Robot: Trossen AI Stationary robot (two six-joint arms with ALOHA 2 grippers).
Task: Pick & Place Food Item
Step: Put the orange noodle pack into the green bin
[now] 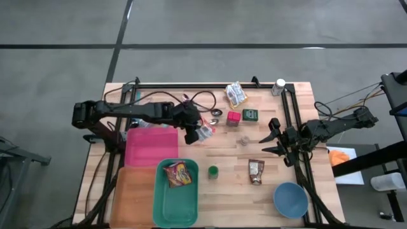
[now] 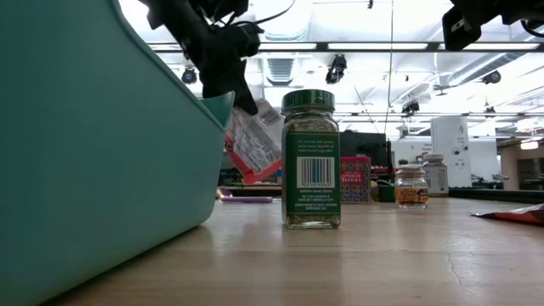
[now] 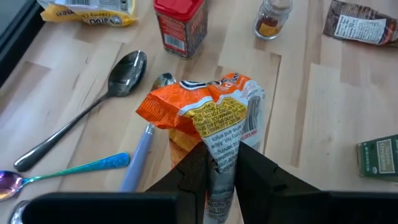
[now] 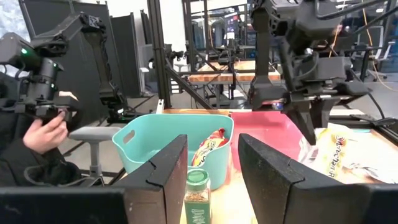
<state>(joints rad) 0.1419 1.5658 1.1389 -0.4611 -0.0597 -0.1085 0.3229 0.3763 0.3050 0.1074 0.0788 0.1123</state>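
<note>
Wooden table (image 1: pixel 222 184) amid grey floor (image 1: pixel 191 25).

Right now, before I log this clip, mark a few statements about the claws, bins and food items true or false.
1. The left claw grips an orange snack packet. True.
2. The right claw holds the spice jar. False: its jaws are open with nothing between them.
3. The teal bin already holds a snack bag. True.
4. The green-lidded jar lies on its side. False: it stands upright.
5. The blue bowl holds a spoon. False: it looks empty.
</note>
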